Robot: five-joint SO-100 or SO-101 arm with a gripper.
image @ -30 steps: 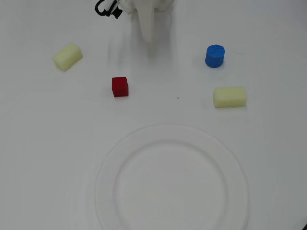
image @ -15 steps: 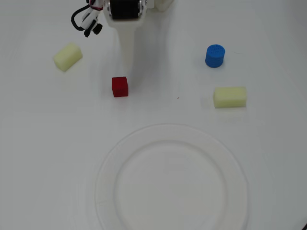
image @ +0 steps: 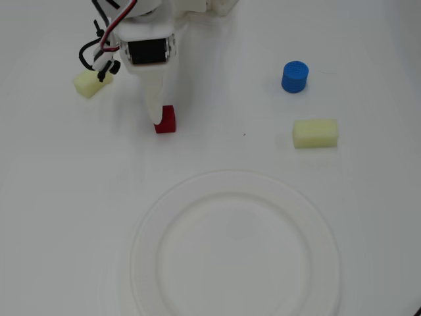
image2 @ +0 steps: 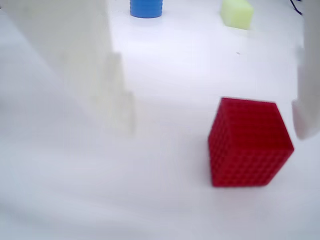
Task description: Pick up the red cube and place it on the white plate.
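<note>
The red cube [image: 169,121] rests on the white table, above and to the left of the white plate [image: 150,220] in the overhead view. My white gripper [image: 160,120] reaches down from the top, and its fingertip overlaps the cube's left edge. In the wrist view the gripper [image2: 214,125] is open. The ridged red cube [image2: 247,145] sits on the table between the fingers, close to the right finger [image2: 307,105] and well apart from the left finger [image2: 75,60]. Nothing is gripped.
A blue cylinder [image: 295,76] and a pale yellow block [image: 315,133] lie right of the cube. Another yellow block [image: 85,83] lies at the left, partly under the arm's cables. The wrist view shows the blue cylinder [image2: 146,7] and a yellow block [image2: 236,12] far ahead.
The arm has come down from the top edge and shifted left in the overhead view, bringing its finger from well above the cube to overlapping it. The cube has not moved.
</note>
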